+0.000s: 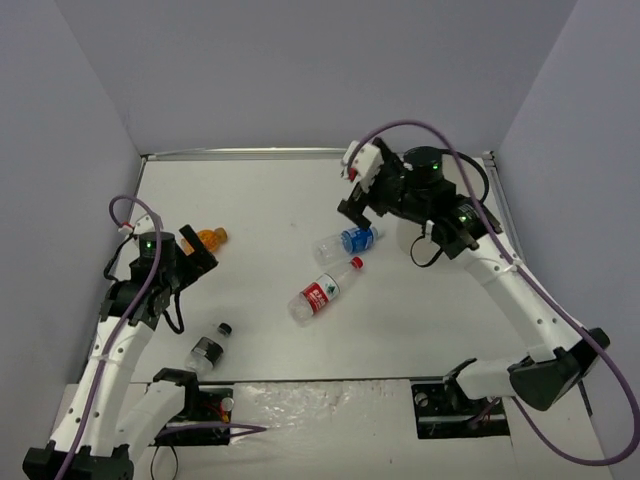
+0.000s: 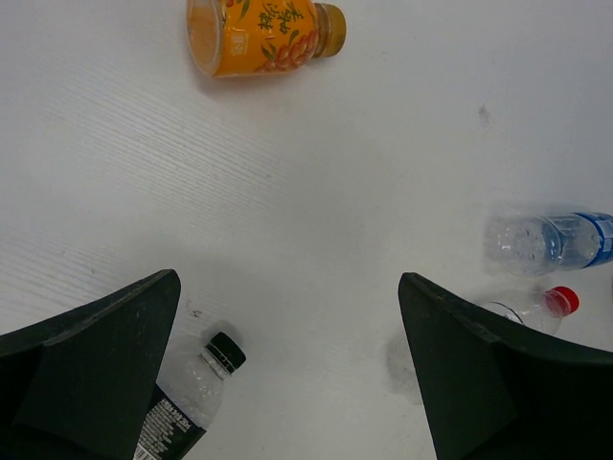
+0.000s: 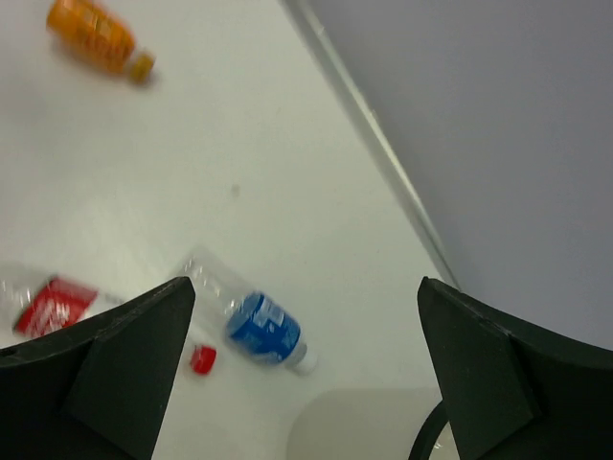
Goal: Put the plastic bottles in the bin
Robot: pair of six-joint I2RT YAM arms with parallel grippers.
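Note:
Four bottles lie on the white table. The orange bottle (image 1: 210, 238) (image 2: 259, 34) is just beyond my left gripper (image 1: 198, 252) (image 2: 287, 383), which is open and empty. The short black-capped bottle (image 1: 208, 348) (image 2: 192, 393) lies beside its left finger. The blue-labelled bottle (image 1: 345, 242) (image 3: 254, 321) and the red-labelled bottle (image 1: 322, 292) (image 3: 53, 302) lie mid-table. My right gripper (image 1: 352, 195) (image 3: 306, 383) is open and empty above the blue-labelled bottle. The white bin (image 1: 408, 238) (image 3: 354, 422) is mostly hidden under the right arm. The plain clear bottle is out of view.
Grey-violet walls enclose the table on three sides, with a metal strip (image 1: 240, 153) along the back edge. The arm bases and cables (image 1: 200, 410) sit at the near edge.

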